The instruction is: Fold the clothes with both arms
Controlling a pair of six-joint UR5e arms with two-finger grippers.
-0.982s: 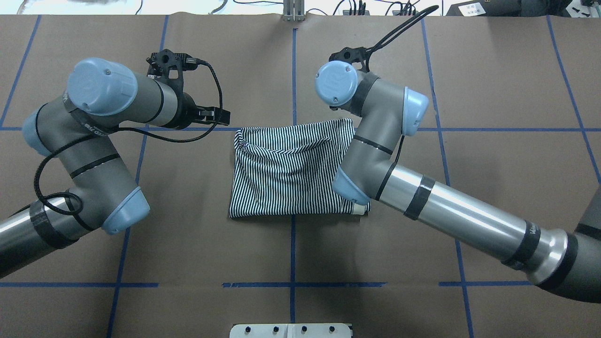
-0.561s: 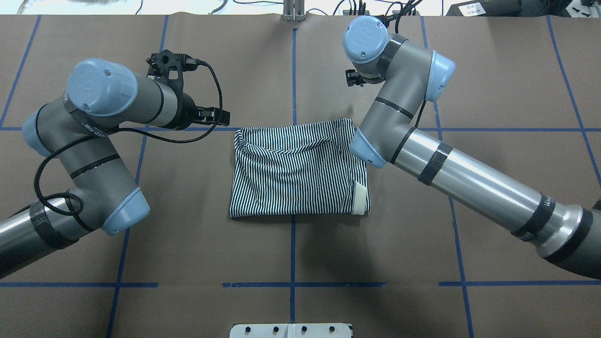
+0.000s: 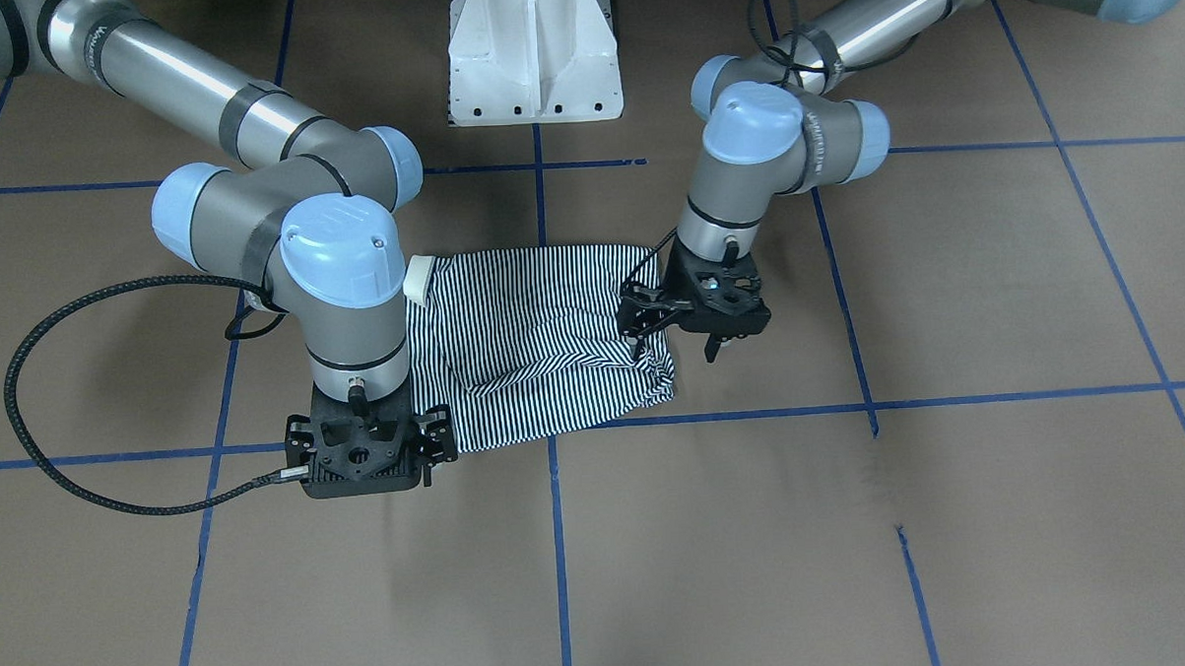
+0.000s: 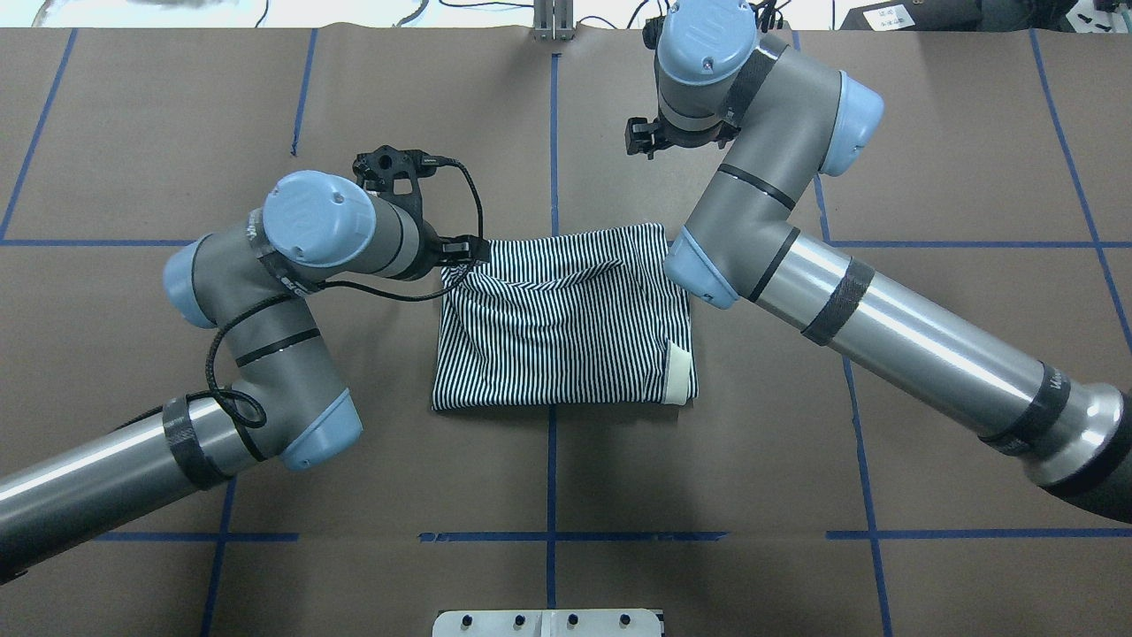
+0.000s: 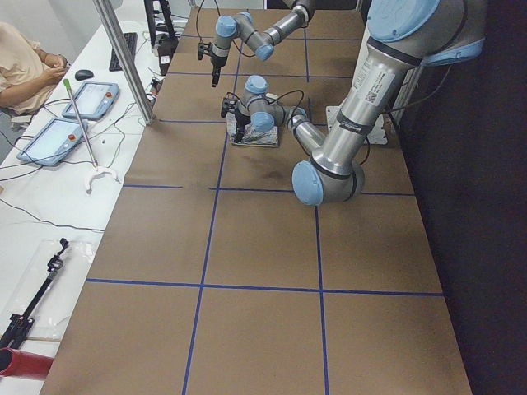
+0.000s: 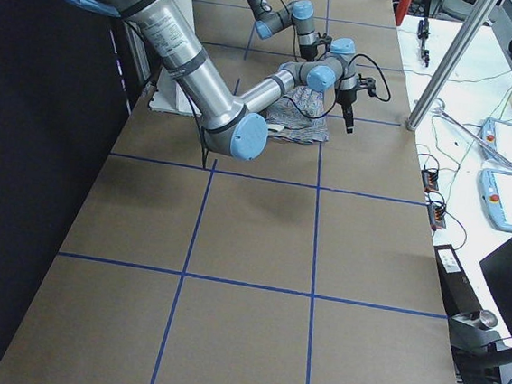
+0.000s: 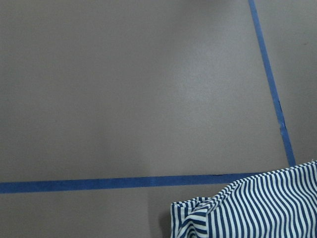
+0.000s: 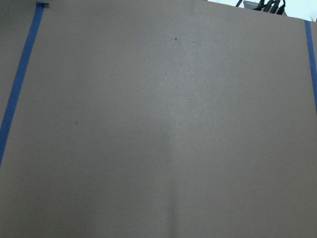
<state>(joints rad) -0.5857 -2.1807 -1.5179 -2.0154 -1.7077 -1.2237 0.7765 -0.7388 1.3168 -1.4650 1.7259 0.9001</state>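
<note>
The navy-and-white striped polo shirt (image 4: pixel 557 327) lies at the centre of the overhead view, folded into a rough rectangle on the brown paper-covered desk (image 4: pixel 929 354). Its cream collar (image 4: pixel 678 372) peeks out at the lower right edge. I judge the main folds done, though the bunched upper left corner probably needs tidying. My left tool (image 4: pixel 464 252) sits at that corner; it is spread, not pinching cloth. My right tool (image 4: pixel 644 138) hangs over bare desk, upper middle, spread wide open.
</note>
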